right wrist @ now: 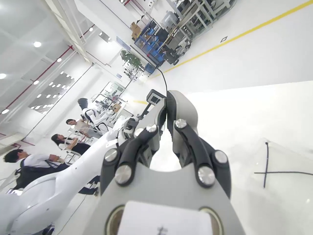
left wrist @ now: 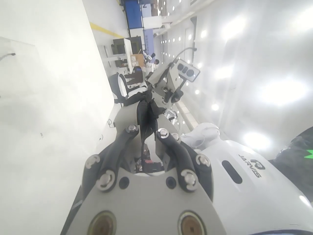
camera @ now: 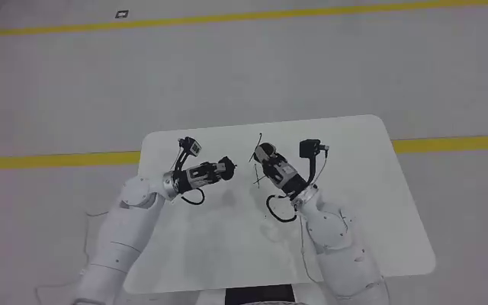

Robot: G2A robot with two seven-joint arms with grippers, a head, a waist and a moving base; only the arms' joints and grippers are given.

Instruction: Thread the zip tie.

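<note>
My right gripper [right wrist: 166, 103] is shut on a thin black zip tie [right wrist: 164, 79], whose free end curves out past the fingertips. From above, this gripper [camera: 261, 155] hovers over the table's back middle with the tie [camera: 258, 141] sticking out beyond it. My left gripper [camera: 227, 168] faces it from a short gap away. Its black fingers [left wrist: 147, 103] are pressed together, and I cannot tell whether anything sits between them. Two more black zip ties [right wrist: 266, 172] lie crossed on the table just below the right gripper [camera: 259, 180].
The white table [camera: 366, 221] has rounded corners and bare surface to the right and front. A yellow floor line [camera: 69, 160] runs behind it. People sit at desks far off in the room.
</note>
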